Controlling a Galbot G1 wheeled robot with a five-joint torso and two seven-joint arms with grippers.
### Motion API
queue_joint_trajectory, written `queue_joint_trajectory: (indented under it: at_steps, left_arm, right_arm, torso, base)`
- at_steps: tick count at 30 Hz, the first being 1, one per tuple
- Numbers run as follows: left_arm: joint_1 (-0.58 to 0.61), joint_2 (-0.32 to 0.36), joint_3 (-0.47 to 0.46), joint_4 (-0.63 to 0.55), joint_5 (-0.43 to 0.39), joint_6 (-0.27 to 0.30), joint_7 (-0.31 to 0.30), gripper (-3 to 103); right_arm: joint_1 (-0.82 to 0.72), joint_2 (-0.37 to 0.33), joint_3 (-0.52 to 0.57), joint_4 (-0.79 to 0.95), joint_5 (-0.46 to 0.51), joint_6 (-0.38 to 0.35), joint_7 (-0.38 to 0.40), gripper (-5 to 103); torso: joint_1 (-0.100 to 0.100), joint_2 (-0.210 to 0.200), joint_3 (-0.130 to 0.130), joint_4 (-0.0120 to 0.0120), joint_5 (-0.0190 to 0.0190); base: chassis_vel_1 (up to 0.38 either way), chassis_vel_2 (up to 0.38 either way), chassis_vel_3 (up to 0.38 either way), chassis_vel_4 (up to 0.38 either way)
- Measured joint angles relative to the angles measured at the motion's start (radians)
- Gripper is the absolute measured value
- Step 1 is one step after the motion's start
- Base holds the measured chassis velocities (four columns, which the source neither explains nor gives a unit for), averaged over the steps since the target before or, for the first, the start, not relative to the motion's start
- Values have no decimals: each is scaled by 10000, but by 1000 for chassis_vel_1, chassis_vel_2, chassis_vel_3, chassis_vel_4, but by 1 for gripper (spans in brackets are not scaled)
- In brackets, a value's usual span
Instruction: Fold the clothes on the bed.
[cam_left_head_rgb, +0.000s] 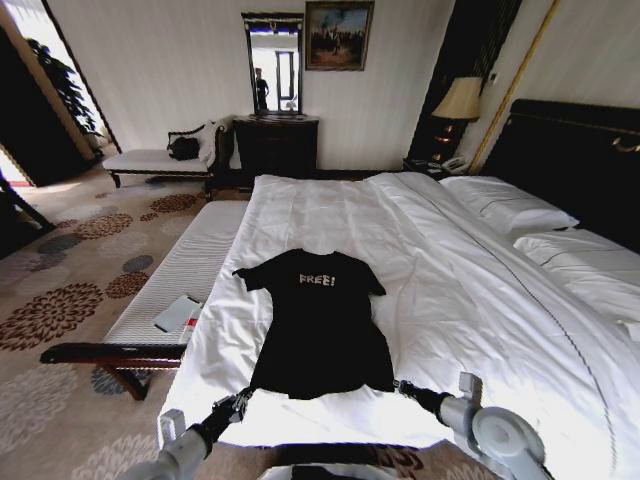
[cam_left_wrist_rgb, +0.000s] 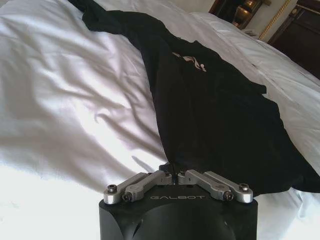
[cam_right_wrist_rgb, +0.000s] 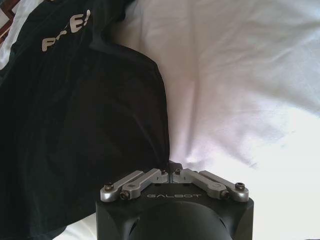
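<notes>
The clothes (cam_left_head_rgb: 320, 320) are one black T-shirt with white "FREE!" lettering. It lies flat, face up, on the white bed (cam_left_head_rgb: 470, 290), hem toward me. My left gripper (cam_left_head_rgb: 243, 400) sits at the hem's left corner. In the left wrist view this gripper (cam_left_wrist_rgb: 174, 175) is shut, pinching the edge of the black fabric (cam_left_wrist_rgb: 215, 115). At the hem's right corner is my right gripper (cam_left_head_rgb: 402, 386). The right wrist view shows it (cam_right_wrist_rgb: 168, 172) shut on the corner of the shirt (cam_right_wrist_rgb: 75, 125).
A white-cushioned bench (cam_left_head_rgb: 180, 270) runs along the bed's left side with a grey flat slab (cam_left_head_rgb: 177, 313) on it. Pillows (cam_left_head_rgb: 510, 205) and a dark headboard (cam_left_head_rgb: 570, 150) are at the right. A dresser (cam_left_head_rgb: 275, 145) and a lamp (cam_left_head_rgb: 460, 100) stand by the far wall.
</notes>
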Motion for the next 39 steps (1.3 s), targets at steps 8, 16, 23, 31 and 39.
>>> queue_joint_trajectory:
  at_steps: [8,16,23,31,39]
  left_arm:
    - [14,-17,-47,64,11,-35,0,0]
    - [233,12,-305,257,49,-146,0,0]
    - [373,-93,-120,268,314,-177,0,0]
    - [638,-92,-160,151,525,-178,0,0]
    - [877,17,-503,205,538,-197,0,0]
  right_arm:
    - [-206,44,83,163,-121,1,7,0]
    - [-584,-181,594,363,-274,2,-7,0]
    - [-1174,-322,977,724,-529,3,-12,0]
    - [-1404,-223,996,821,-1124,4,-65,0]
    - [-1488,-168,1005,680,-1540,4,-151,0]
  torso:
    - [0,0,0,0,1]
    - [0,0,0,1,1]
    - [0,0,0,-2,0]
    - [0,0,0,0,1]
    - [1,0,0,0,1]
  base:
    - [0,0,0,0]
    - [0,0,0,0]
    - [0,0,0,0]
    - [0,0,0,0]
    - [0,0,0,0]
